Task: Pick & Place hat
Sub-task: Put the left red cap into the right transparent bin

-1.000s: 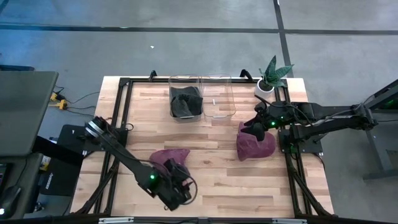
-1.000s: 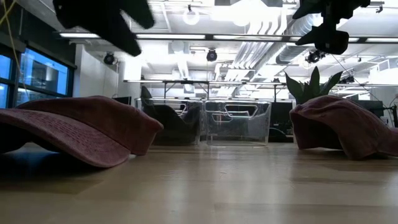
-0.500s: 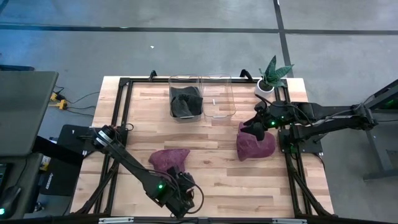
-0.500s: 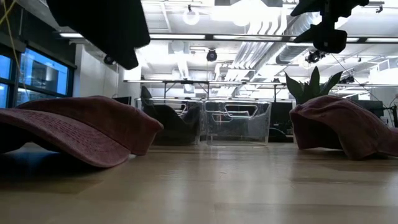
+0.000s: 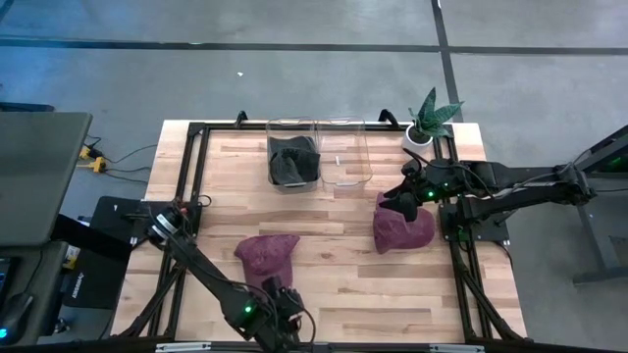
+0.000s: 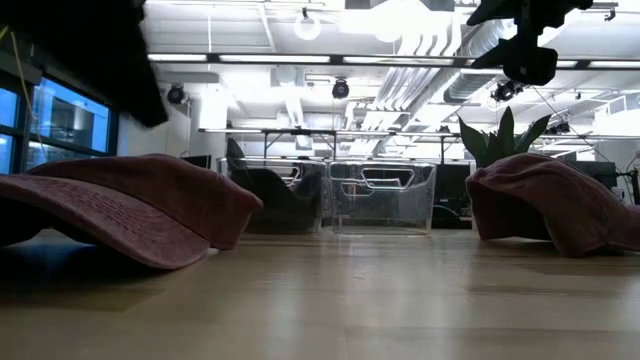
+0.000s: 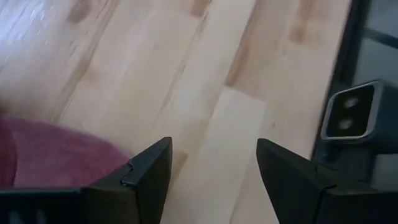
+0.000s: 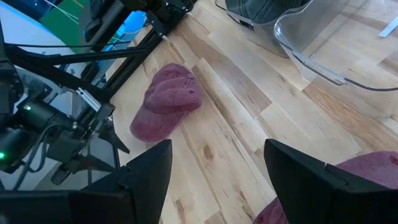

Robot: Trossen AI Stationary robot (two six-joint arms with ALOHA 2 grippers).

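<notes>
Desk: we see a pale wooden top in a dark frame, carrying two clear bins, two maroon hats and a potted plant at the far right corner.
Bins: the left bin holds something dark; the right bin beside it looks empty.
Near hat: it lies flat on the desk towards the near edge, left of centre, touching nothing else.
Far hat: it sits by the right edge of the desk, directly under the right arm's wrist.
Left gripper: it hangs at the near edge of the desk, just beside the near hat but apart from it — its fingers are spread wide with only bare wood between them.
Right gripper: it hovers over the far hat with its fingers parted, holding nothing.
Step in hand: we judge the left arm is lining up on the near hat.
Doing it well: we would bring the spread fingers back over the crown, straddle a fold of cloth, descend until they press the fabric, then close — a grab at the thin brim risks slipping.
</notes>
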